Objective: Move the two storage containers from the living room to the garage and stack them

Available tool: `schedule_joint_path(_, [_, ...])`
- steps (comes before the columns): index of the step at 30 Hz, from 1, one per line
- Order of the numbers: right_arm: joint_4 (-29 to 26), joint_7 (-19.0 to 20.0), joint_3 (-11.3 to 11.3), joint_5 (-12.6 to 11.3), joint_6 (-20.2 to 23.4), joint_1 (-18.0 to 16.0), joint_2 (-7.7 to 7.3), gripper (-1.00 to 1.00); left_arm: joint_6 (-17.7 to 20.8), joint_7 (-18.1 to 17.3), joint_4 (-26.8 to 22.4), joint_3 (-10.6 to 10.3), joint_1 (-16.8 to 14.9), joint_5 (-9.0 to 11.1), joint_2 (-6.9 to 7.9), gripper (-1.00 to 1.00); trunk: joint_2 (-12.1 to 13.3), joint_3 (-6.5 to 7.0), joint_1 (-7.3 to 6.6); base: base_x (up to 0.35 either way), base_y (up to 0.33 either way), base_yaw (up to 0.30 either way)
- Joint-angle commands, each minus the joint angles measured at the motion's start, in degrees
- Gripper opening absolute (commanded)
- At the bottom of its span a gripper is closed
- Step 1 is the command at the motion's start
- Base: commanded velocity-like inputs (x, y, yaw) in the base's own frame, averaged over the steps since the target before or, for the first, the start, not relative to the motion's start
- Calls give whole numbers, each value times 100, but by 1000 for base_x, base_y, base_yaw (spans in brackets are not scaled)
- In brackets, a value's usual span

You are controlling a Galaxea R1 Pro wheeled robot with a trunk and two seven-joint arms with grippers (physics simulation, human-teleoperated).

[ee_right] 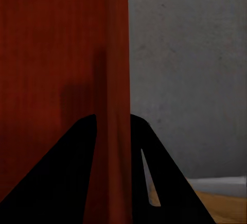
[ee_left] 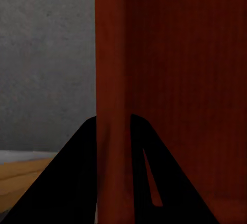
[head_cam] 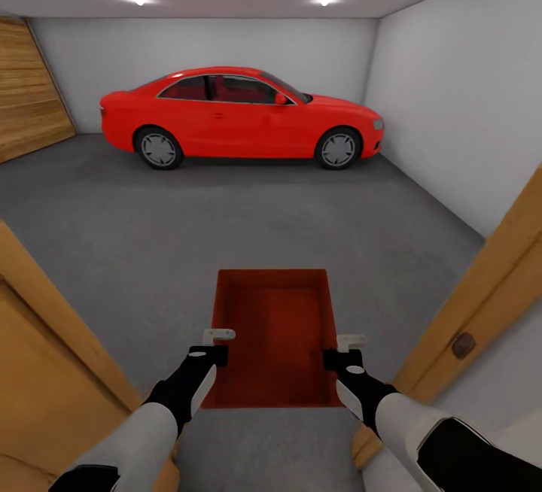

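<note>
Where I am: in a doorway, wooden door frame on either side of me, looking into the garage with its pale grey walls and the red car parked well ahead.

Container in hand: one orange-red storage container hangs between my arms, open top up, above the dark grey floor just past the threshold. I judge it is carried rather than resting, since both my grippers have it by the side walls.

Left gripper: clamped on the container's left wall. In the left wrist view the thin red wall runs straight between my two dark fingers, one finger on each face of it.

Right gripper: clamped the same way on the right wall. In the right wrist view the wall passes between the fingers, with grey concrete beyond.

How tight: the fingers look pressed against the wall on both sides, though the renders are dark near the pads, so I cannot vouch for full contact.

Done so far: this container has reached the garage entrance.

Left to do: set this container on the concrete, or on top of its twin. Whether the other one is already somewhere in the garage I cannot tell; the visible stretch of floor in front of the car carries no second box.

Stack: not yet made, as far as I can see.
</note>
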Motion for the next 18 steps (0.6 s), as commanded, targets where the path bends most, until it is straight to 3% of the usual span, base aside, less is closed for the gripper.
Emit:
schedule_joint_path(1, [-13, -33, -74, 38, -28, -10, -31, -100, 106, 46, 278, -69, 0, 44, 5, -100, -11, -10, 6, 323, 0, 0])
schedule_joint_path(18, [-13, -33, -74, 38, -28, -10, -35, -100, 97, 44, 290, -69, 0, 51, 5, -100, -11, -10, 6, 323, 0, 0])
